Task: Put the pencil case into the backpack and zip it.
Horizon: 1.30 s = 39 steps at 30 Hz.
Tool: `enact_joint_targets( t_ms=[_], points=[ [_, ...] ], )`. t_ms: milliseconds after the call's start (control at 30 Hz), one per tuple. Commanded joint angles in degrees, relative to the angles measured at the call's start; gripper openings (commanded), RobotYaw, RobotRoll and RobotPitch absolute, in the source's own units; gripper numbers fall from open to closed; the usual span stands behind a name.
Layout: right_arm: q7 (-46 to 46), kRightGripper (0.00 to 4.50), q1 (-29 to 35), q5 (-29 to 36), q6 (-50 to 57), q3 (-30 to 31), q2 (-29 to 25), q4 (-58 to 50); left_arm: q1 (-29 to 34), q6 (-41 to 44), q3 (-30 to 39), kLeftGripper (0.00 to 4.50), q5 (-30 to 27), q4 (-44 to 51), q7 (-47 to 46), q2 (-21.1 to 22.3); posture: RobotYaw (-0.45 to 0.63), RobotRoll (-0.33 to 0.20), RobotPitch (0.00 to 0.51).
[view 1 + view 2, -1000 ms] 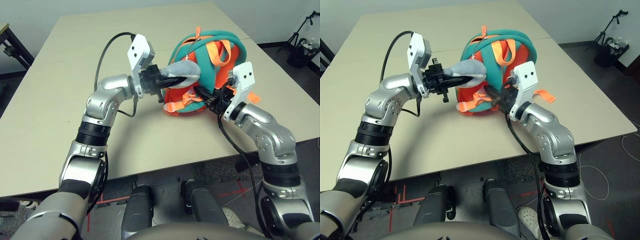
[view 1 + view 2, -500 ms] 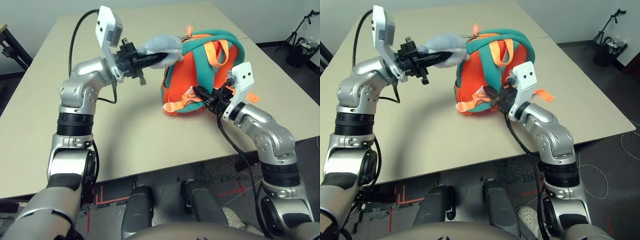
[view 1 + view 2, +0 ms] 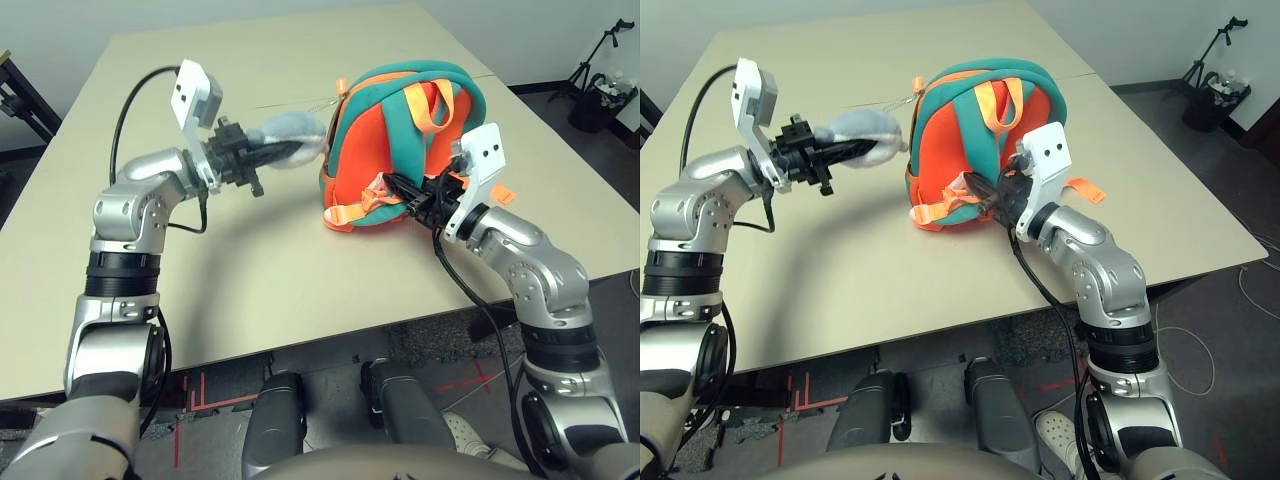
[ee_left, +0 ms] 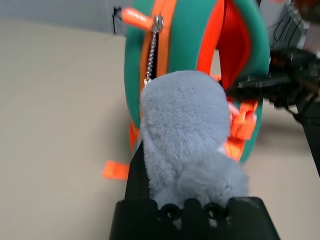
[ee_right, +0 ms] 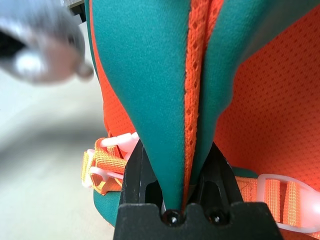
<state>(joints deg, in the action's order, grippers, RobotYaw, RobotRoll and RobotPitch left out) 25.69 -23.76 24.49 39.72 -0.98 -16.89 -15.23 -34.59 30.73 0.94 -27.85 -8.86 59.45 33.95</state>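
The orange backpack (image 3: 372, 160) with teal trim stands on the table, its straps facing me. My left gripper (image 3: 298, 150) is shut on the grey plush charm (image 4: 187, 135), held out to the left of the backpack. A thin chain (image 4: 150, 60) runs from the charm to the zipper (image 4: 158, 22) on the backpack's top. My right gripper (image 3: 392, 184) is shut on a teal shoulder strap (image 5: 145, 75) at the backpack's lower front. The pencil case is out of view.
The beige table (image 3: 250, 270) has bare room to the left of and in front of the backpack. Its front edge runs just below my right forearm. A black stand with a bin (image 3: 600, 95) is on the floor at the far right.
My left gripper swung up and leftward away from the backpack with the plush charm, then came down lower. The backpack tipped more upright. My right gripper kept its hold in place.
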Motion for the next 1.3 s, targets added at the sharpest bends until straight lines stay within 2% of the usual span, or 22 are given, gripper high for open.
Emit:
enact_joint_targets(
  t_ms=[33,600,733,833,933,967,1067,1100,1300],
  points=[
    [1.27,0.56,-0.73,0.73,-0.46,0.89,0.27,0.33,4.25,1.2,-2.76,0.41,2.35,-0.45,1.68,1.63,-0.11,0.0,0.098],
    [1.56,0.56,-1.02,0.67,-0.31,1.22,0.22,0.6,8.03,1.77,-2.0,0.41,1.86,-1.78,-1.03,-0.99,-0.11,0.0,0.102],
    [2.24,0.56,-0.95,0.61,0.24,1.49,-0.67,0.63,7.45,0.98,0.82,1.86,0.8,-3.53,-3.02,-2.11,-0.11,0.0,0.103],
    [2.91,1.54,-1.29,0.82,0.74,0.84,-1.8,1.28,7.18,0.4,3.42,3.04,-0.4,-5.11,-2.57,-1.82,-0.11,0.0,0.106],
    [4.78,2.76,-1.15,3.89,4.5,-0.12,-2.9,0.61,7.65,0.85,6.31,4.29,-1.19,-5.27,-3.22,-0.95,-0.11,0.0,0.112],
    [5.52,3.14,-1.04,5.09,5.7,-0.45,-3.36,0.2,7.98,0.95,6.82,4.5,-1.06,-4.96,-3.43,-0.43,-0.11,0.0,0.112],
    [7.75,4.25,-1.03,7.62,8.28,-1.45,-6.0,-0.67,9.89,1.21,8.62,4.5,-1.38,-2.84,-3.53,1.0,-0.11,0.0,0.116],
    [8.54,4.47,-1.21,8.41,8.91,-1.91,-7.15,-0.65,10.54,1.48,9.02,4.5,-1.19,-2.16,-4.04,1.57,-0.11,0.0,0.116],
    [15.53,4.47,-3.46,11.59,10.97,-5.08,-16.94,1.63,15.96,11.07,11.1,4.5,-6.23,7.0,-2.0,7.28,-0.1,0.0,0.122]
  ],
)
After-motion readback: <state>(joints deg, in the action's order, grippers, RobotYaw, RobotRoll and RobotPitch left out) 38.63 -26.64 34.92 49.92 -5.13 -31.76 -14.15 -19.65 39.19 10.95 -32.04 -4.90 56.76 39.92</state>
